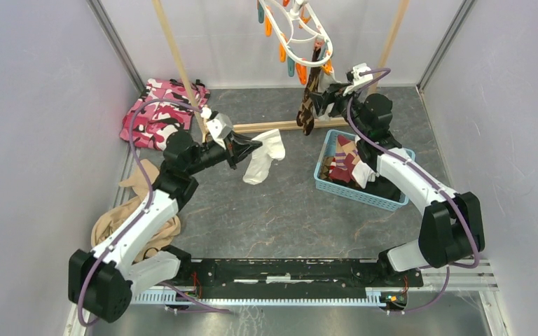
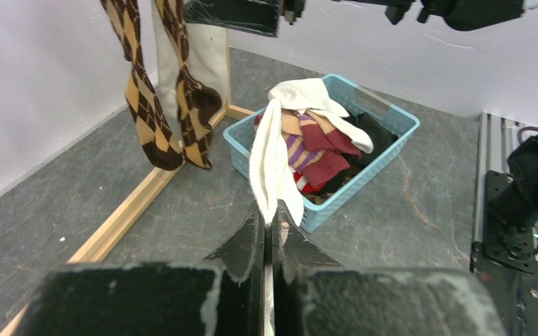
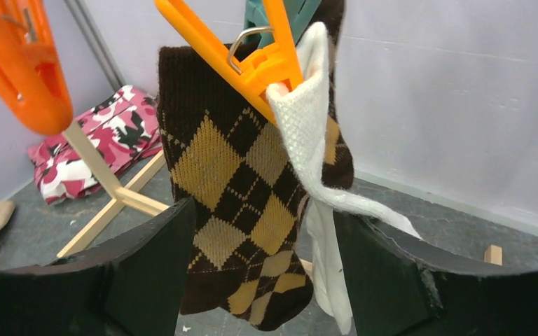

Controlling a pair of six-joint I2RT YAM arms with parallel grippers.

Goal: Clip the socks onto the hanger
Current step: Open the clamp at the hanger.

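Observation:
The white hanger (image 1: 300, 33) hangs at the back with orange and teal pins. Two brown argyle socks (image 1: 309, 106) dangle from it; they also show in the left wrist view (image 2: 143, 112). In the right wrist view an orange pin (image 3: 259, 59) grips a white sock in front of an argyle sock (image 3: 242, 196). My right gripper (image 1: 319, 101) is open, its fingers (image 3: 147, 266) on either side of these hanging socks. My left gripper (image 1: 251, 148) is shut on another white sock (image 1: 266, 159), which hangs from its tips (image 2: 273, 161) over the floor.
A blue basket (image 1: 392, 199) holding maroon, striped and white socks stands at the right, and shows in the left wrist view (image 2: 392, 119). The wooden rack frame (image 1: 280, 127) crosses the back. Pink camouflage cloth (image 1: 157, 112) and a tan garment (image 1: 122, 210) lie on the left.

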